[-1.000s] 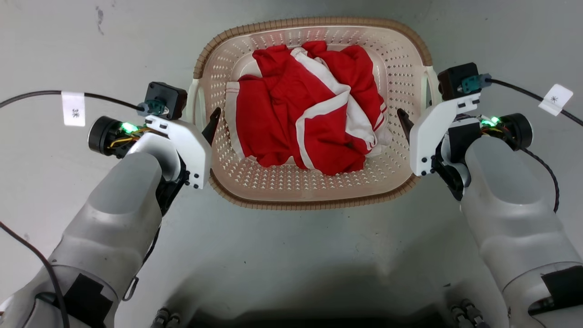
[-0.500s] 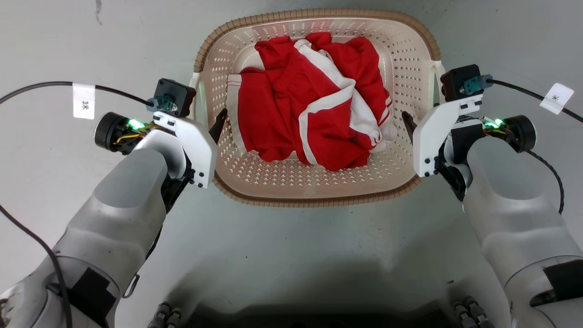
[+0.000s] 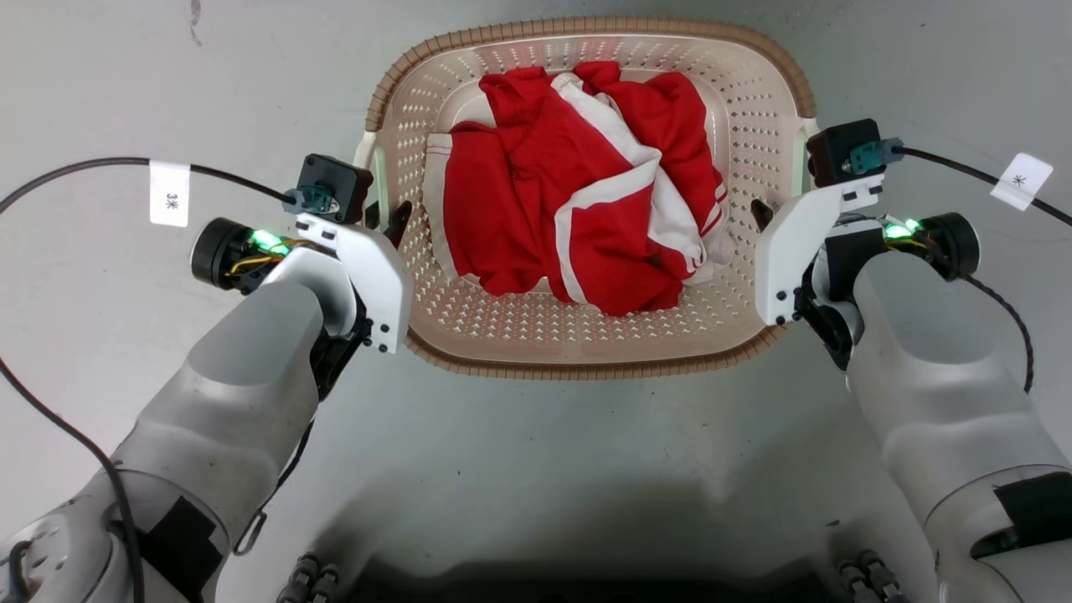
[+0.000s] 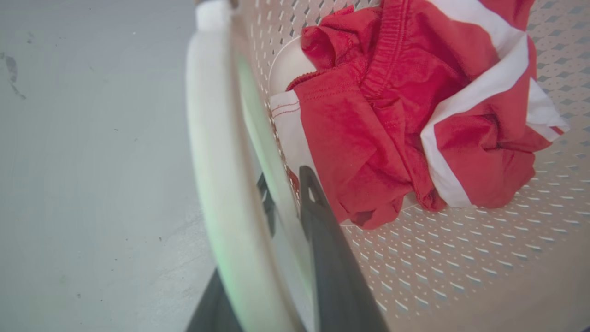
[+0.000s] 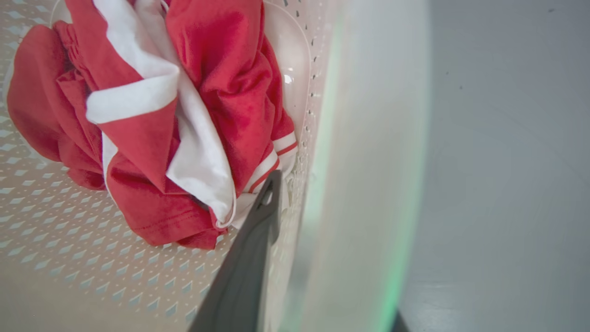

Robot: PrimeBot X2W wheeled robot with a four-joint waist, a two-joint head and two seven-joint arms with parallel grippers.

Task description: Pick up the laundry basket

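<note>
The basket (image 3: 586, 368) is sitting right between your two arms, with red and white clothes (image 3: 578, 218) inside. Your left gripper (image 3: 387, 219) is going around the left handle (image 3: 373, 176), one finger inside the wall and one outside. Your right gripper (image 3: 766, 209) is doing the same on the right handle (image 3: 800, 163). That way both sides can come up evenly. I cannot tell if the jaws are squeezing tight yet.

Garment (image 3: 578, 193) in the laundry basket (image 3: 586, 362), left end effector (image 3: 387, 218) at its left side, right end effector (image 3: 766, 213) opposite.
</note>
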